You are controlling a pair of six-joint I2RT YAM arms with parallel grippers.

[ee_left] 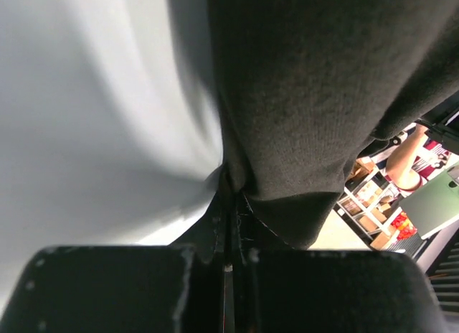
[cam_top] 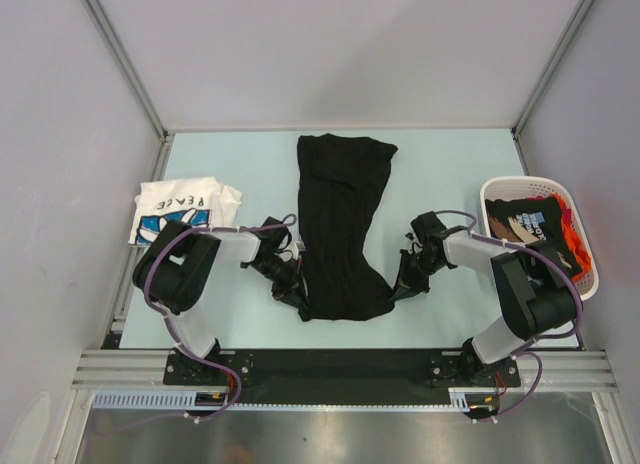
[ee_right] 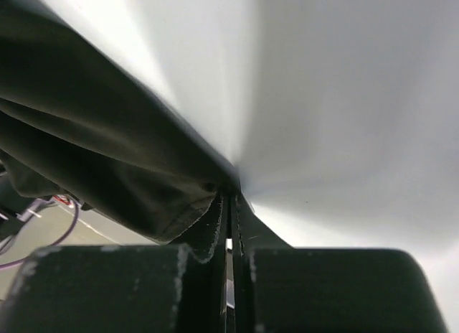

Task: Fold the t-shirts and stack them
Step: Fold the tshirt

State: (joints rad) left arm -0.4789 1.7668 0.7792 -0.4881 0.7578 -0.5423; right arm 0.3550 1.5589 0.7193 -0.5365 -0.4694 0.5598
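The black t-shirt [cam_top: 340,224] lies on the middle of the bench [cam_top: 230,154] as a long, narrow strip, its far end spread near the far edge and its near end bunched a little short of the near edge, between the 2 arms. The left gripper [cam_top: 291,285] sits low at the near left corner of that strip, and its wrist view shows both fingers [ee_left: 107,290] pressed together with a fold of black cloth pinched in the slit between them, the rest of the cloth rising up and to the right. The right gripper [cam_top: 405,282] sits at the near right corner of the strip. Its own view shows the same clenched jaws, with a hemmed edge of the dark cloth caught at the tips and draping away to the left. So each gripper is clamped on 1 near corner of the black t-shirt, and the cloth between them sags onto the bench. A white t-shirt [cam_top: 185,208] with blue print and dark lettering lies folded by the left edge, just beyond the left arm and well apart from the black one. At the right edge stands a white slotted basket [cam_top: 515,181] that holds a dark printed t-shirt [cam_top: 520,222], with orange cloth [cam_top: 570,240] showing along its right side.
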